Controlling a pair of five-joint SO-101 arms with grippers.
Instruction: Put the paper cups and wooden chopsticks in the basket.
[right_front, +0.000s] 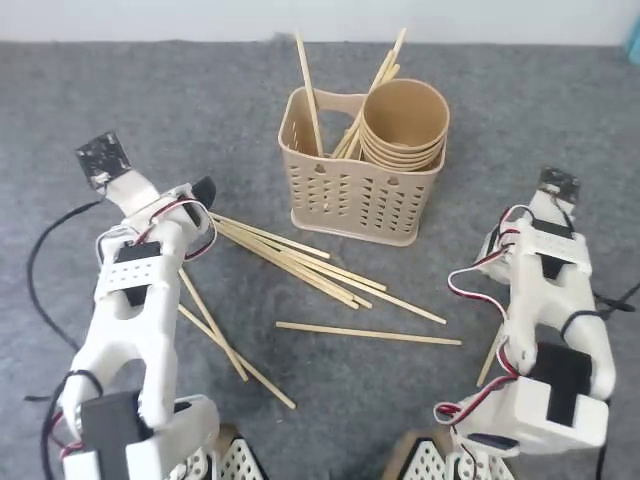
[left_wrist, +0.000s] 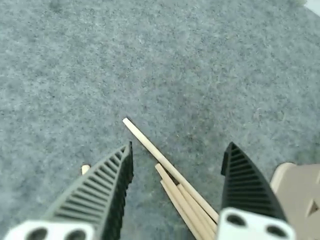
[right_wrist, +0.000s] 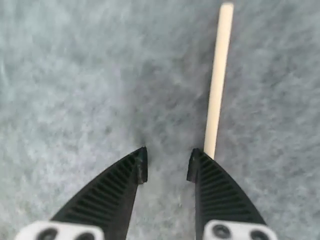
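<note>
A beige slotted basket (right_front: 345, 195) stands at mid-table, holding stacked paper cups (right_front: 405, 125) and a few upright wooden chopsticks (right_front: 310, 95). Several more chopsticks (right_front: 300, 262) lie fanned on the grey carpet in front of it. My left gripper (left_wrist: 180, 145) hangs open over the far ends of that bundle (left_wrist: 172, 172), which lie between its fingers; in the high view it (right_front: 200, 200) sits left of the basket. My right gripper (right_wrist: 168, 151) is open by a narrow gap, low over the carpet with nothing between its fingers. A single chopstick (right_wrist: 218, 80) runs out from beside one fingertip.
A corner of the basket (left_wrist: 300, 187) shows near my left gripper. One chopstick (right_front: 368, 333) lies alone between the arms, and another (right_front: 490, 360) pokes out beside the right arm. Grey carpet covers the table; a black cable (right_front: 40, 290) loops at the left.
</note>
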